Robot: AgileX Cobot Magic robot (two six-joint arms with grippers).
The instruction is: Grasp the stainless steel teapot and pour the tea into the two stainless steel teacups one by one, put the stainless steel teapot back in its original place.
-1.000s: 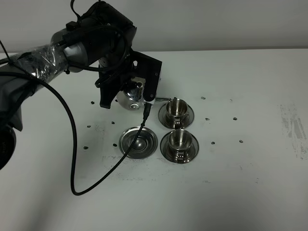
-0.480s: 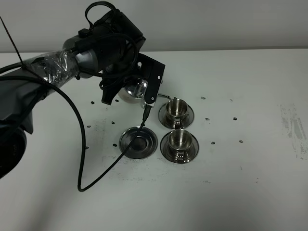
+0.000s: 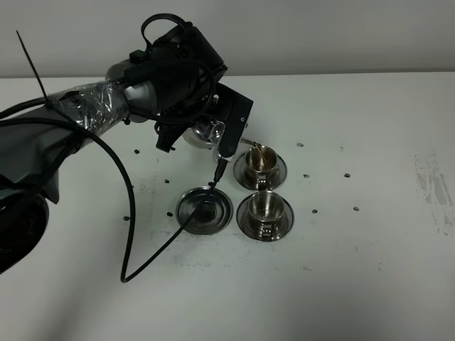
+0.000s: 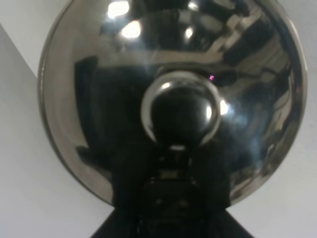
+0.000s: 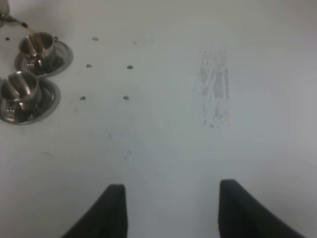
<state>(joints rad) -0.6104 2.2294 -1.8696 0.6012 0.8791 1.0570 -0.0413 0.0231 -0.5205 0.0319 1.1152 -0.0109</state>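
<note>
My left gripper (image 3: 201, 125) is shut on the stainless steel teapot (image 3: 207, 133) and holds it tilted above the table. The thin spout (image 3: 248, 144) reaches over the far teacup (image 3: 259, 162), and a thin brown stream falls into that cup. In the left wrist view the teapot's domed lid (image 4: 99, 89) and its knob (image 4: 181, 111) fill the frame, with my gripper (image 4: 171, 191) dark below. The near teacup (image 3: 264, 208) stands on its saucer. The empty round saucer (image 3: 205, 210) lies to its left. My right gripper (image 5: 173, 213) is open and empty over bare table, with both teacups (image 5: 35, 45) (image 5: 20, 88) far from it.
A black cable (image 3: 124, 213) hangs from the left arm and loops over the table in front of the empty saucer. Small dark marks (image 3: 307, 175) dot the white tabletop around the cups. A scuffed patch (image 3: 430, 181) lies at the right.
The left arm has carried the teapot to the right and tipped it further. The spout now reaches over the far teacup and tea runs out.
</note>
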